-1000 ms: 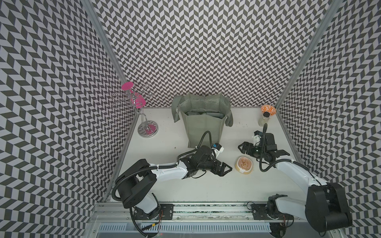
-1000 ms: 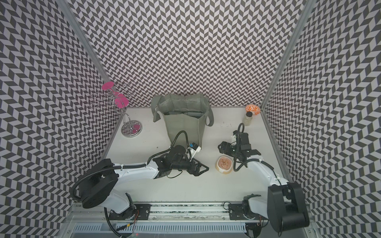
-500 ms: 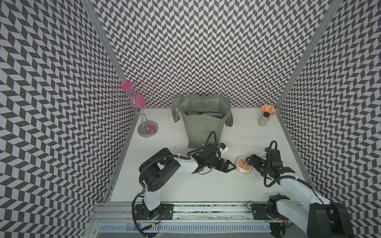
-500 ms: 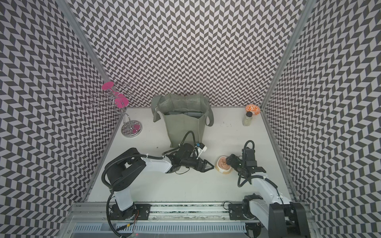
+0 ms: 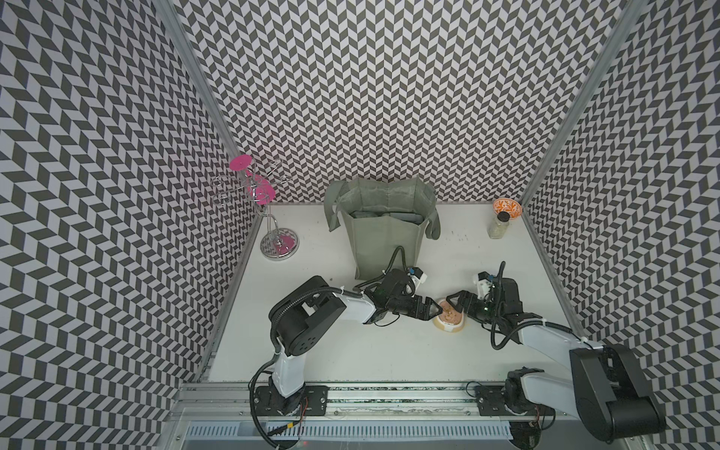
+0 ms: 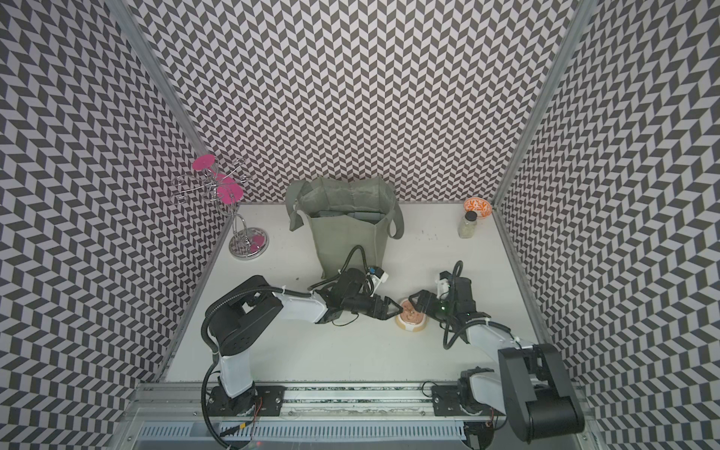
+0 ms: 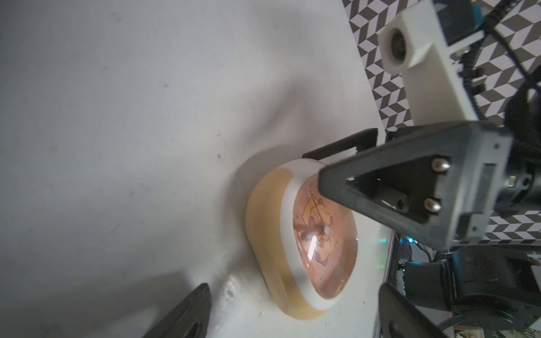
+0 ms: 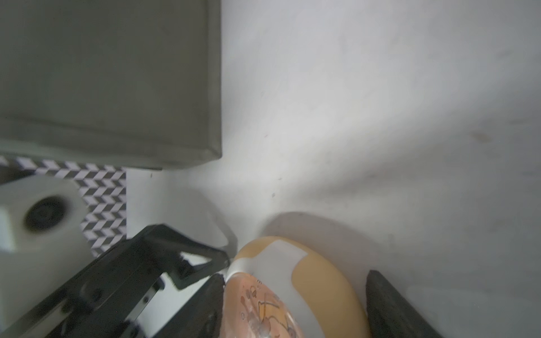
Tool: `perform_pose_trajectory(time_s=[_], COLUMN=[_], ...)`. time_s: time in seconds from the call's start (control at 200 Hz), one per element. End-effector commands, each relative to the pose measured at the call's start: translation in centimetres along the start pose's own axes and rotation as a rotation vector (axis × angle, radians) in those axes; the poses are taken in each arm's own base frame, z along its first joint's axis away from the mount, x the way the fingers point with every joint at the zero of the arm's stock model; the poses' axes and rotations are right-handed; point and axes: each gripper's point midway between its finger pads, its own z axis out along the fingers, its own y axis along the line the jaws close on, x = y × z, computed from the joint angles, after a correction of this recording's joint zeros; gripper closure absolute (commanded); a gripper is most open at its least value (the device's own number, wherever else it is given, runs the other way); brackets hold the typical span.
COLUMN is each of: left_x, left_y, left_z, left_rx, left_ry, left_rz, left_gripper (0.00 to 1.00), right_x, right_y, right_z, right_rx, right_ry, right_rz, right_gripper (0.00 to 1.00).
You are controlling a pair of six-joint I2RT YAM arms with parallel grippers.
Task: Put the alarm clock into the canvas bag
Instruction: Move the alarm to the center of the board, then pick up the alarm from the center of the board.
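In both top views the clock (image 5: 450,321) (image 6: 411,320) lies on the desk (image 5: 350,350) toward the front edge, apart from the bag (image 5: 383,241) at the back edge.

In the left wrist view, the left gripper (image 7: 294,288) gapes wide, its fingers cut off.

In the right wrist view, the right gripper (image 8: 294,276) is spread astride the clock (image 8: 307,281); contact is unclear.

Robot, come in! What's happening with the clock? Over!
Both open: left gripper at alarm clock, right gripper straddling it. Clock face-up on table, not in canvas bag yet. Nothing blocking bag's open top.
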Motion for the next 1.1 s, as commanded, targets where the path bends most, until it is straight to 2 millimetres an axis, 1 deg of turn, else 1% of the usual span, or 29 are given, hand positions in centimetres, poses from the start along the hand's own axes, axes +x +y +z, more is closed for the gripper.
perform_pose_trajectory(time_s=[0.0,0.06,0.12,0.175,0.28,0.325,0.416,0.566,0.631,0.641,0.651,0.761,0.891,0.976,1.097], left_x=[0.5,0.9,1.3,1.6,2.6,3.1,3.8,4.4,4.5,4.6,4.7,4.9,5.1,5.0,4.9], left_y=[0.3,0.2,-0.1,-0.3,-0.4,-0.3,-0.4,-1.0,-1.1,-1.1,-1.1,-1.0,-0.8,-0.6,-0.3], left_z=[-0.9,-1.4,-1.8,-2.1,-2.4,-2.4,-2.6,-2.9,-2.9,-2.9,-2.9,-2.6,-2.2,-1.9,-1.4], left_rx=[0.002,0.025,0.041,0.055,0.075,0.080,0.104,0.132,0.140,0.141,0.141,0.149,0.159,0.159,0.160], left_ry=[-0.004,0.001,0.001,0.005,0.027,0.037,0.056,0.079,0.086,0.087,0.089,0.098,0.107,0.105,0.104], left_rz=[-0.025,-0.049,-0.062,-0.070,-0.095,-0.109,-0.130,-0.143,-0.150,-0.150,-0.151,-0.164,-0.177,-0.180,-0.184], left_gripper=[0.10,0.10,0.10,0.09,0.09,0.09,0.11,0.17,0.19,0.19,0.19,0.23,0.26,0.28,0.31], right_x=[2.4,1.9,1.0,0.7,1.0,1.2,2.3,4.8,4.9,5.8,6.1,6.7,8.5,8.8,8.4], right_y=[2.4,2.8,2.2,1.5,-0.6,-1.5,-2.8,-2.2,-1.4,-1.9,-2.0,-1.9,-1.5,-1.3,-1.1], right_z=[0.7,0.8,0.6,0.3,-0.7,-1.2,-2.0,-2.2,-2.3,-2.3,-2.3,-2.4,-2.1,-1.8,-1.5], right_rx=[-0.121,-0.119,-0.056,-0.003,0.066,0.083,0.106,0.034,-0.001,0.005,0.004,-0.010,-0.064,-0.088,-0.099], right_ry=[0.118,0.115,0.097,0.077,0.061,0.046,0.034,0.098,0.105,0.122,0.127,0.147,0.236,0.265,0.265], right_rz=[-0.037,-0.047,-0.047,-0.032,0.036,0.073,0.135,0.172,0.174,0.186,0.190,0.194,0.208,0.220,0.223], right_gripper=[0.26,0.26,0.25,0.21,0.21,0.22,0.25,0.30,0.32,0.32,0.33,0.35,0.36,0.36,0.35])
